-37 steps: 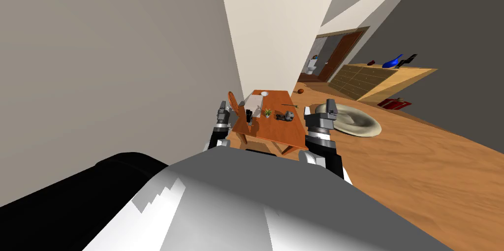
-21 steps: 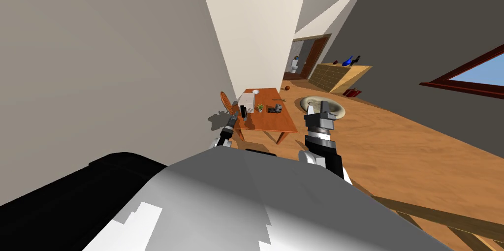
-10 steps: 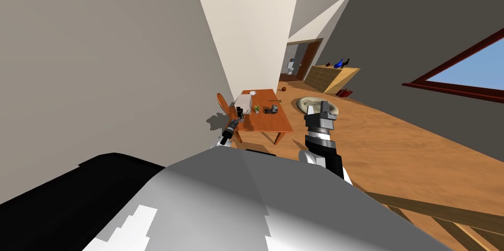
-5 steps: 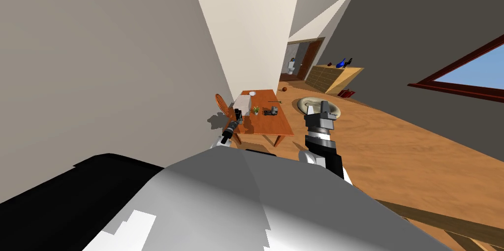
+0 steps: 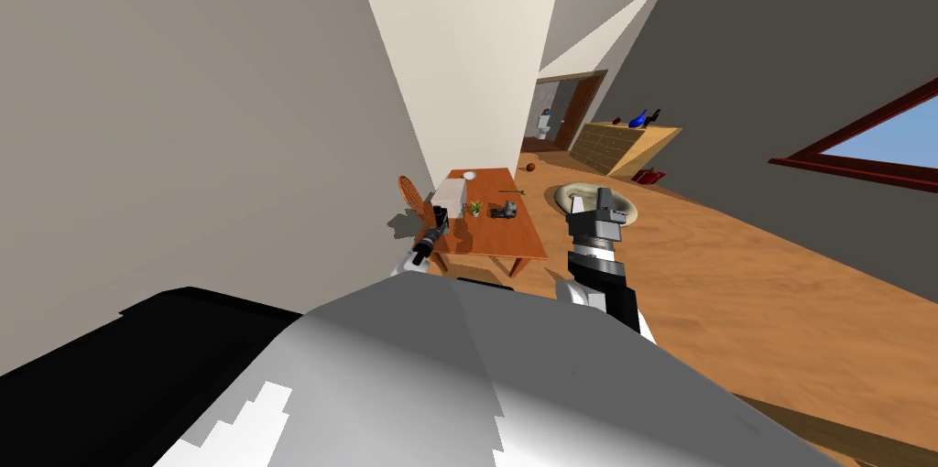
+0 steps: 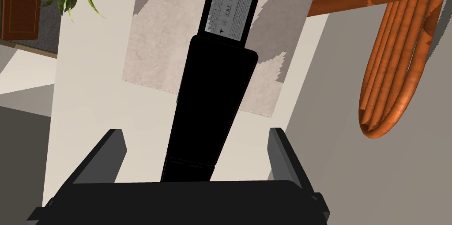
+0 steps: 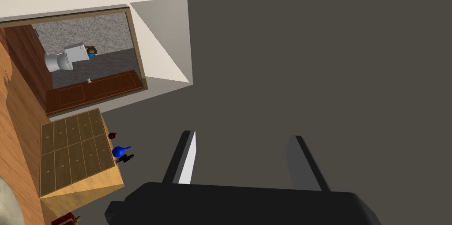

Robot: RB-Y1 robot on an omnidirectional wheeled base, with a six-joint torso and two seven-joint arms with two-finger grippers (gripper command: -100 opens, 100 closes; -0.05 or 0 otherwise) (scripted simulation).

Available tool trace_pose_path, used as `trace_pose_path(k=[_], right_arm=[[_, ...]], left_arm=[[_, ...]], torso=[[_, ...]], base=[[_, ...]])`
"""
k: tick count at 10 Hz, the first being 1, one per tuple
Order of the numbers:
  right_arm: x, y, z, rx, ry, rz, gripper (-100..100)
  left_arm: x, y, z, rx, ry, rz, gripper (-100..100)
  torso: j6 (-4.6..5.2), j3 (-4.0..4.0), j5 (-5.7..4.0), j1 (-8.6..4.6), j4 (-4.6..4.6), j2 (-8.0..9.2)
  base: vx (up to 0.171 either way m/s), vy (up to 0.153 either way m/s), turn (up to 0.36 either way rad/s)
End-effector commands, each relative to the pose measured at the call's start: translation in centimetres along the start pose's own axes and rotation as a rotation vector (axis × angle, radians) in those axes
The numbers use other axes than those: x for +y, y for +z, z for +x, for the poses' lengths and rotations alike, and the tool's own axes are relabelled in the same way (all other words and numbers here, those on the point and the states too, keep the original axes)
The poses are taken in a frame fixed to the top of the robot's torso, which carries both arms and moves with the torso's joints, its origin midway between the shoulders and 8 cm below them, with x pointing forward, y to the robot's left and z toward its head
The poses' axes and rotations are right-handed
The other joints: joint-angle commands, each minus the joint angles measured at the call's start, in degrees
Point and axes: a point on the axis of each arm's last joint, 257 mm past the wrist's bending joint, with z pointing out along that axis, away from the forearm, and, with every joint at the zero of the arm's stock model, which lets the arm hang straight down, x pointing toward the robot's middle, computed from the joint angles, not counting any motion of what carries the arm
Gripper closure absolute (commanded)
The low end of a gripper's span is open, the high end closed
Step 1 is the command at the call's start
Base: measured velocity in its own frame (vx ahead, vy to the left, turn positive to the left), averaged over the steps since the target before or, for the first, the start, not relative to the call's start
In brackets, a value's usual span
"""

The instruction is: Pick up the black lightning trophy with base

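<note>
**Trophy inside spread left fingers, not gripped**

The tall black trophy (image 6: 212, 103), with a grey base and a printed label, stands near the left edge of the orange wooden table (image 5: 499, 233). It sits in the gap of your left gripper (image 6: 196, 135), whose fingers (image 6: 110, 151) are spread wide and clear of both its sides. A pale textured box (image 6: 150, 37) sits just behind the trophy. A small green plant (image 5: 474, 208), a dark grey object (image 5: 502, 209) and a white bowl (image 5: 469, 176) share the table. An orange wooden chair (image 6: 393, 68) stands beside it, by the beige wall. Your right gripper (image 7: 243, 136) hangs off the table's right side with its fingers spread. It is over the wood floor (image 5: 733, 287), in front of a round beige cushion (image 5: 632, 208).
</note>
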Motion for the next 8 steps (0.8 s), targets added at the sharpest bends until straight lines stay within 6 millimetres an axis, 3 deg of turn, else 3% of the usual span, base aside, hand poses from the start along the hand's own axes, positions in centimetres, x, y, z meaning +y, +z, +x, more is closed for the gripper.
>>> trace_pose_path(k=[1, 4, 5, 6, 8], right_arm=[[0.0, 0.0, 0.0, 0.0, 0.0, 0.0, 0], [0.0, 0.0, 0.0, 0.0, 0.0, 0.0, 0], [0.0, 0.0, 0.0, 0.0, 0.0, 0.0, 0], [0.0, 0.0, 0.0, 0.0, 0.0, 0.0, 0], [0.0, 0.0, 0.0, 0.0, 0.0, 0.0, 0]], left_arm=[[1.0, 0.2, 0.6, 0.02, 0.038, -0.017, -100], [1.6, 0.4, 0.9, 0.031, 0.063, -0.026, -100], [1.7, 0.4, 0.9, 0.032, 0.065, -0.026, 0], [3.8, -0.1, 1.2, 0.039, 0.056, -0.023, -100], [4.2, -0.5, 2.6, 0.057, 0.051, -0.019, -100]], torso=[[0.0, 0.0, 0.0, 0.0, 0.0, 0.0], [0.0, 0.06, 0.01, 0.03, 0.02, 0.11], [0.0, 0.12, 0.01, 0.08, 0.04, 0.23], [0.0, 0.17, 0.02, 0.11, 0.06, 0.31], [0.0, 0.11, -0.03, -0.16, 0.04, 0.2]], base=[[0.094, -0.027, 0.014], [0.053, -0.021, -0.003], [0.005, -0.002, 0.001], [0.042, -0.079, -0.144], [0.038, -0.071, -0.04]])
